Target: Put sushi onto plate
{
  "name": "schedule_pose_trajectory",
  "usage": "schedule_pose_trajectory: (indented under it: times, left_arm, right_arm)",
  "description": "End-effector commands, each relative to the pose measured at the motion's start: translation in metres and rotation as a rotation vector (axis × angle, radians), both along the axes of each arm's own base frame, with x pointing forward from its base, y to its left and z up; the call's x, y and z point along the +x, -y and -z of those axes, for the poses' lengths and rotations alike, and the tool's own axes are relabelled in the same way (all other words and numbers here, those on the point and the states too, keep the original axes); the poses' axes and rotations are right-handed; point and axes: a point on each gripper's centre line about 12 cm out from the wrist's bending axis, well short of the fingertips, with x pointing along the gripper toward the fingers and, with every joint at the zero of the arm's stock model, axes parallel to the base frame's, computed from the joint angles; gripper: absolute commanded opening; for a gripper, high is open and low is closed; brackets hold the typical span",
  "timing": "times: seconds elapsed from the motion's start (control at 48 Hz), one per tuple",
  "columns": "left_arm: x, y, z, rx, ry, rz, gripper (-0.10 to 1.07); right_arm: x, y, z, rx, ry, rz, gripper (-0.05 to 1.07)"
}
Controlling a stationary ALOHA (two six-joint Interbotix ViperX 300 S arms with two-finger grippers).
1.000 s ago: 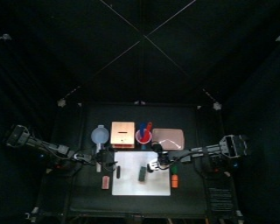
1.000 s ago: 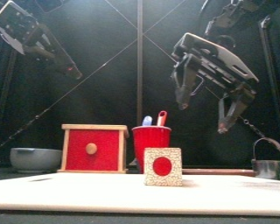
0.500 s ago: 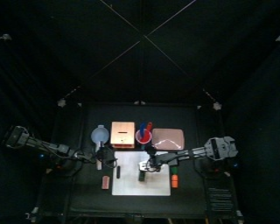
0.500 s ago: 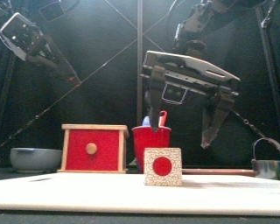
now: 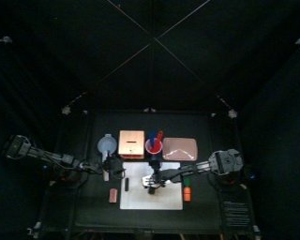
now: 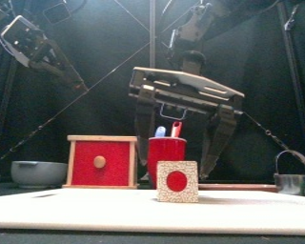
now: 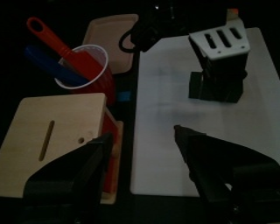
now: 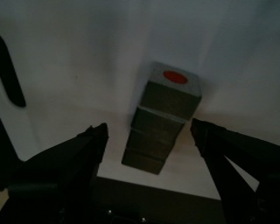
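the tabletop (image 5: 87, 208) carries a white board (image 5: 131, 174) along its front edge, and the pale pink plate (image 5: 180, 147) sits behind that board, toward the back right corner.

step in hand, as we judge it: approach to the pick. nothing is on the plate.

the right tool (image 8: 150, 131) hangs over the middle of the board with its jaws spread to their widest. it holds nothing. the left tool (image 7: 143, 136) is parked over the board's left edge, jaws apart and empty.

the sushi (image 8: 164, 122), a dark grey-green oblong with a red-dotted end, lies on the board between the right tool's open jaws, well apart from the plate.

the next move calls for the jaws to come down squarely on either long side of the piece and close before any lift toward the back right.

we note these limits:
- from above, the right tool covers the sushi.
- we cannot tell whether the jaws are level with the piece or above it.
- from the front, the plate is mostly hidden behind the nearer things.
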Motion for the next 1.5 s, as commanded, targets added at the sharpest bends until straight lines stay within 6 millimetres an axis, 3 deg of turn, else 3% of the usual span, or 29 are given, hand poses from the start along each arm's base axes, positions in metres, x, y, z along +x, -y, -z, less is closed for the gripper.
schedule_pose_trajectory:
  times: [0.0, 0.312, 0.688, 0.792, 0.958, 1.208, 1.479]
  left_arm:
    - [0.002, 0.000, -0.005, 0.005, 0.015, 0.002, 0.92]
    - [-0.001, -0.001, -0.007, 0.007, 0.025, 0.003, 0.92]
    - [-0.004, -0.001, -0.009, 0.002, 0.037, 0.007, 0.92]
    - [-0.004, -0.001, -0.009, 0.002, 0.037, 0.006, 0.92]
    - [-0.004, -0.001, -0.008, 0.002, 0.036, 0.004, 0.92]
    - [-0.005, -0.006, -0.007, -0.002, 0.032, -0.015, 0.92]
    - [-0.005, -0.010, -0.007, -0.001, 0.031, -0.033, 0.92]
  right_arm:
    - [0.009, 0.002, -0.018, -0.012, 0.051, 0.001, 1.03]
    - [0.002, -0.003, -0.005, -0.003, -0.024, 0.003, 0.98]
    - [0.001, -0.007, -0.001, -0.025, -0.040, -0.022, 0.71]
    - [0.001, -0.005, -0.009, -0.037, -0.027, -0.037, 0.70]
    - [-0.016, 0.004, -0.042, -0.092, -0.038, -0.071, 0.70]
    - [-0.061, 0.041, -0.074, -0.138, -0.102, -0.065, 0.70]
    - [-0.116, 0.110, -0.076, -0.166, -0.135, -0.015, 0.70]
